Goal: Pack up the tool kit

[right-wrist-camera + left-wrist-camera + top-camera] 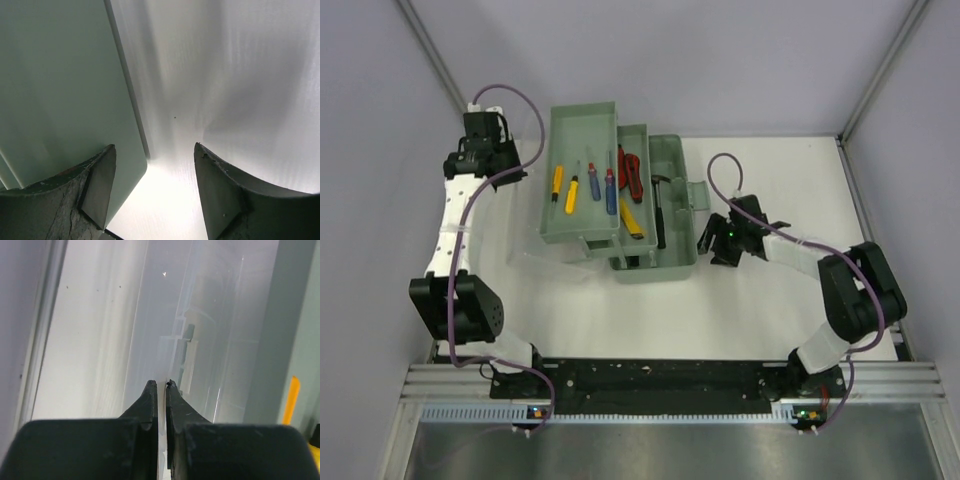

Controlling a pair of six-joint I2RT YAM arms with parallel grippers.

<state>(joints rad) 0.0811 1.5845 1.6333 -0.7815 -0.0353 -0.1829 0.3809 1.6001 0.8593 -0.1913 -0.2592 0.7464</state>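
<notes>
Over at the back-left, the left fingers [151,396] are pressed tip to tip with only a hairline slit between them, closed on the edge of the toolbox's clear lid. Just to their right rises a grey-green wall of the toolbox [665,262]. Past it a yellow-orange handle shows at the edge of the wrist view, probably one of the screwdrivers, though too little shows to be sure.

The right fingers [102,172] stand well apart with bare worktop between them. One finger sits in front of the toolbox's rounded corner at its right side; whether it touches I cannot tell.

The toolbox lies open in the middle of the worktop, its tiers fanned out to the left. The top tray [582,125] holds a yellow-handled screwdriver [557,182], a second yellow one [572,193], a blue-handled screwdriver [594,183] and a red-and-blue one [611,190]. The middle tray [632,135] holds the red pliers [631,172] and a yellow tool [633,220]. The black hammer [660,212] lies in the base.
</notes>
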